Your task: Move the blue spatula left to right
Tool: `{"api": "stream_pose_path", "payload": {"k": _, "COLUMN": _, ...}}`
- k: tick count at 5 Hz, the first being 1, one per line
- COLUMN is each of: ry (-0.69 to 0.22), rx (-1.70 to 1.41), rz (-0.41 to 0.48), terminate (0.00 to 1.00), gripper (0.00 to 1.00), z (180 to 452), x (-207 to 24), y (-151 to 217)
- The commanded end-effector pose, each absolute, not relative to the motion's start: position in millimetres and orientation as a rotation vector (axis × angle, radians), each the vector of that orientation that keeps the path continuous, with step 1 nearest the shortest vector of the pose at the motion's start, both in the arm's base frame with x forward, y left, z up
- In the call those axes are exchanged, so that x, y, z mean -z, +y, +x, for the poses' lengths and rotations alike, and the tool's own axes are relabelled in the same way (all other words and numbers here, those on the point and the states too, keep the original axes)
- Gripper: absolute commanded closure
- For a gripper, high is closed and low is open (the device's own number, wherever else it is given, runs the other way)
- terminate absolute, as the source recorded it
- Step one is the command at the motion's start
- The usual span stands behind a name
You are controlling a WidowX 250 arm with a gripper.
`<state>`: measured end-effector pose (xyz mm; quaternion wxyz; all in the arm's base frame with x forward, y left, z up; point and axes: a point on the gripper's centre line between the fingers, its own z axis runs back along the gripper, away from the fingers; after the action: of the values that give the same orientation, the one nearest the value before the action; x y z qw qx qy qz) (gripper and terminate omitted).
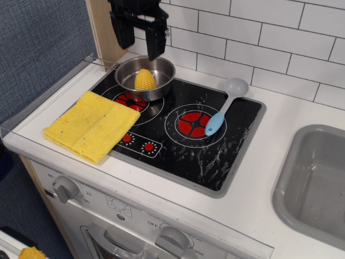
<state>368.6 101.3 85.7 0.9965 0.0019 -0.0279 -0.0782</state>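
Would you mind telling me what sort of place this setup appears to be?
It looks like a toy kitchen, probably a play set: a black stovetop with red painted burners, a grey sink to its right, white wall tiles behind, and oven knobs on the front.
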Motion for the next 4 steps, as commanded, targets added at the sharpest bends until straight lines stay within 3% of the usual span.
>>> {"api": "stream_pose_path", "payload": {"k": 1, "ry": -0.076, "rx": 0.306, "rz": 0.066, "terminate": 0.00, "gripper": 0.00, "z": 385.1, "x": -122.6, "y": 40.9}}
{"api": "stream_pose_path", "payload": {"k": 2, "ry": -0.117, "rx": 0.382, "rz": 0.066, "terminate": 0.00, "gripper": 0.00, "z": 389.2, "x": -130.9, "y": -2.9}}
{"api": "stream_pose_path", "payload": {"k": 3, "ry": -0.069, "rx": 0.385, "rz": 0.033, "terminate": 0.00, "gripper": 0.00, "z": 386.6, "x": -110.0, "y": -38.3}}
{"api": "stream_pose_path", "payload": {"k": 4, "ry": 0.008, "rx": 0.323, "rz": 0.048, "terminate": 0.00, "gripper": 0.00, "z": 380.2, "x": -80.1, "y": -49.4}}
